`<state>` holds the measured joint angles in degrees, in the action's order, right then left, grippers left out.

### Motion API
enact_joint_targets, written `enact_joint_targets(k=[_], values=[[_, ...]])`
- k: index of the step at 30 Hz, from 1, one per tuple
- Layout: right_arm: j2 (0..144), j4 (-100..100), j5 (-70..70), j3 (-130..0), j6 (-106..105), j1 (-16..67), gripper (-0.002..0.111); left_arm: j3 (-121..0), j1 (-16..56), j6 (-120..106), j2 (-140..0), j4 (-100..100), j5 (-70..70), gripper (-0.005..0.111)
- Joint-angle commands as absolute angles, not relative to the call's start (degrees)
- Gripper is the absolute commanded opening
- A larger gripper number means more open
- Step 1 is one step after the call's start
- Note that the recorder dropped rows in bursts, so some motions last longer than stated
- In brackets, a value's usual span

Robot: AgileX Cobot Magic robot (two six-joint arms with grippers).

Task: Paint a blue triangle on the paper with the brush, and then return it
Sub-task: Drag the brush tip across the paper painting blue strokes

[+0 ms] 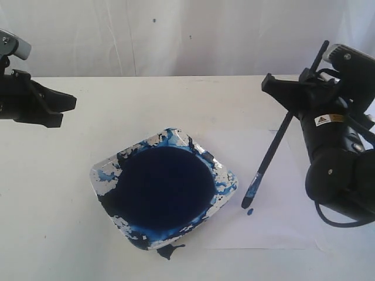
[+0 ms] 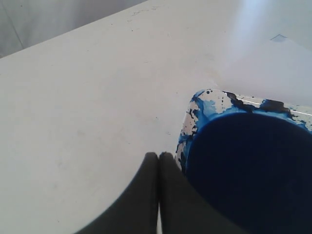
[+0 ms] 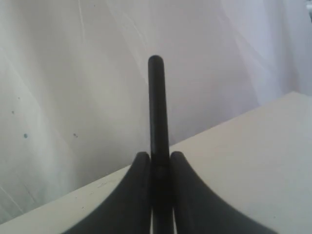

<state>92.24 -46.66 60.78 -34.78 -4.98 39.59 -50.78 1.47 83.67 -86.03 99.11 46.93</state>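
Right wrist view: the right gripper (image 3: 159,157) is recorded clamped narrowly on the black handle of the brush (image 3: 156,107), one finger pressed to each side, with the blunt upper end of the handle standing well above the fingertips. From the exterior view, the handle is seen to be gripped in its upper part. Its long axis is tilted, running from above and behind the fingers, through them, and down ahead of them to the blue-stained tip. The tip is noted at or just over the paper (image 1: 287,225), below and forward of the fingers; actual contact cannot be told. A small blue dot (image 1: 250,212) is marked on the sheet just beside the tip, and no blue triangle is drawn yet. Most of the bare sheet lies back from the tip, toward the fingers' own side, so strokes are judged to need drawing back that way. Farther out, past the tip, the paint dish (image 1: 102,175) is found. Beyond it is the left gripper (image 2: 158,163), fingers pressed together on nothing, well apart from the brush. The right arm is plainly the nearer.
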Motion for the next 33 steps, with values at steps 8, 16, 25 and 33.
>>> enact_joint_targets(k=[8,16,25,33], values=[[92.07,-43.58,55.59,-34.80,-6.14,39.35,0.001,-50.49,1.23,83.63,-85.76,99.46,46.68,0.000],[92.07,-44.13,58.28,-34.80,-15.19,39.35,0.001,-50.49,1.23,83.75,-85.76,99.46,46.68,0.000],[92.07,-49.07,64.91,-34.80,-21.59,39.35,0.001,-50.49,1.23,83.75,-85.76,99.46,46.68,0.000],[92.07,-55.61,69.96,-34.80,-28.46,39.35,0.001,-50.49,1.23,83.75,-85.76,99.46,46.68,0.000]])
